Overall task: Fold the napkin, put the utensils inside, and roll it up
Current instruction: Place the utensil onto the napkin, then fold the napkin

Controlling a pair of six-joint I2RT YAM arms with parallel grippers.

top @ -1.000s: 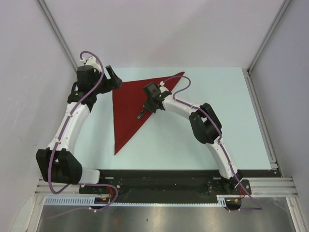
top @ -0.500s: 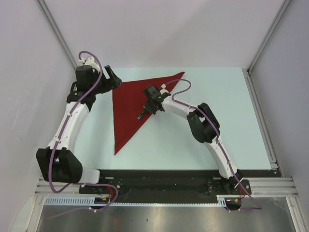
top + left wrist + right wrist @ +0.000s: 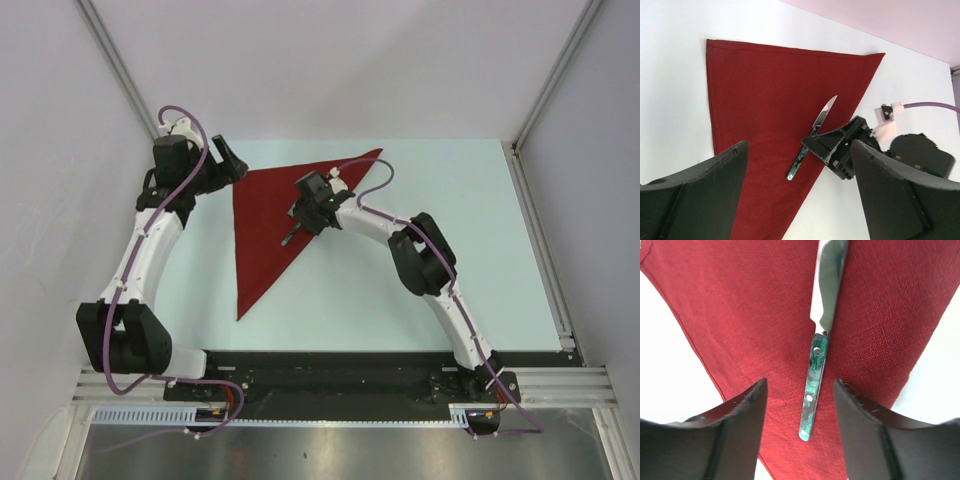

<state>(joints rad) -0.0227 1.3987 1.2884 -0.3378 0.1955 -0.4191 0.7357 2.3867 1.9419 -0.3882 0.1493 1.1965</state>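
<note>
Napkin [image 3: 258, 240], dark red flat triangle

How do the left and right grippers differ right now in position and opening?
The right gripper sits over the dark red triangular cloth napkin, jaws straddling the green-handled, silver-bladed knife without touching it; the left gripper hangs off the cloth, beside its far-left corner, around nothing. The left gripper's jaws look wider apart than the right gripper's. Both are open and hold nothing.
</note>
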